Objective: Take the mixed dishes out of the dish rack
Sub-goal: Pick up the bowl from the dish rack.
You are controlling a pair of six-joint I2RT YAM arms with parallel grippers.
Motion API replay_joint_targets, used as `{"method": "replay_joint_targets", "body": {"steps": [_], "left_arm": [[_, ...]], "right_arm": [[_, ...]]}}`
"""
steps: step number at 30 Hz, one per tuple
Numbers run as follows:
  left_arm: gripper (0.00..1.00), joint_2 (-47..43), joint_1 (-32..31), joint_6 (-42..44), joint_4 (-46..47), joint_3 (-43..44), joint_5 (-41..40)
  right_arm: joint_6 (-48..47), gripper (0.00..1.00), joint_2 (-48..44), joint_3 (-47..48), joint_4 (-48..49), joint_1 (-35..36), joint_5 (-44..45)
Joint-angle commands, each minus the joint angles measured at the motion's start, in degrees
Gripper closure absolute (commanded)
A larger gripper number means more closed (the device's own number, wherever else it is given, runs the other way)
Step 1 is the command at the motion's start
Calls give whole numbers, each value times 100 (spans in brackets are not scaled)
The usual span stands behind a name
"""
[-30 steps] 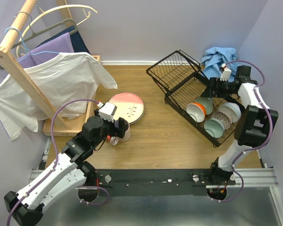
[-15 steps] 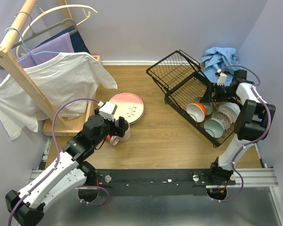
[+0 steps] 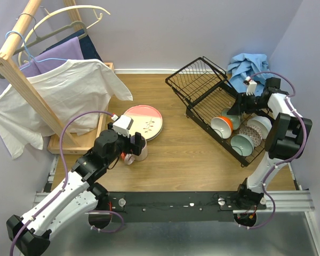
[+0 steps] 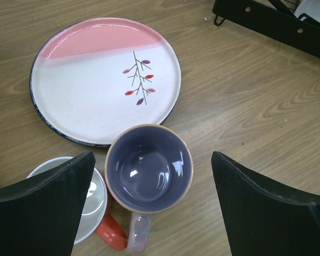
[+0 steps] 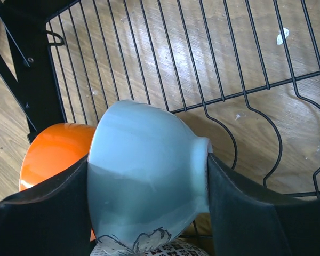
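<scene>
The long black wire dish rack [image 3: 202, 90] stood at the far right of the wooden table [image 3: 186, 154], running slantwise toward the right edge. The right gripper [image 5: 148, 162] was down inside it. Its two black fingers [image 5: 40, 213] pressed against opposite sides of a pale blue-green ceramic bowl [image 5: 144, 186], which lay tipped on its side on the rack's wires. An orange-sided bowl with a white inside [image 3: 222, 126] lay touching it on the side toward the table's middle, and the edge of a patterned bowl [image 5: 144, 246] showed just below it in the wrist view. Further along the rack toward the near edge sat a pale-green bowl [image 3: 241, 144], and a plain white bowl [image 3: 262, 125] lay nearer the right edge.

Left of the table's middle lay a round pink-and-cream ceramic plate with a leaf sprig [image 4: 105, 80], flat on the wood. Just on its near side stood an upright mug with a purple inside [image 4: 148, 170], and beside that a mug with a white inside and an orange handle [image 4: 93, 200], the two touching. The left gripper [image 4: 152, 160] hung above the purple mug with its fingers [image 4: 48, 205] spread wide, clear of the mug on both sides.

A crumpled blue cloth [image 3: 249, 65] lay at the far right corner, and a white T-shirt [image 3: 58, 88] hung on a wooden clothes stand [image 3: 21, 80] along the left edge.
</scene>
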Motion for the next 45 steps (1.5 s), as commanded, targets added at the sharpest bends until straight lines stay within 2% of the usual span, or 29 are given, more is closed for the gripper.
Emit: {"method": "replay_joint_targets", "body": {"steps": [1, 8, 9, 21, 32, 41, 45], "left_arm": [[1, 10, 47, 71, 167, -58, 173], [1, 18, 47, 80, 167, -58, 208], [1, 18, 47, 80, 167, -58, 208], [1, 18, 56, 89, 167, -58, 225], [1, 27, 56, 89, 167, -58, 225], [1, -61, 56, -192, 378, -85, 366], [1, 176, 56, -403, 510, 222, 550]], "right_arm": [[196, 43, -218, 44, -438, 85, -347], [249, 60, -447, 44, -386, 269, 57], [284, 65, -491, 18, -359, 278, 135], [574, 86, -1027, -70, 89, 375, 698], [1171, 88, -1423, -403, 949, 375, 1217], [2120, 88, -1915, -852, 1872, 375, 1428], [2507, 88, -2161, -1054, 2198, 375, 1489]]}}
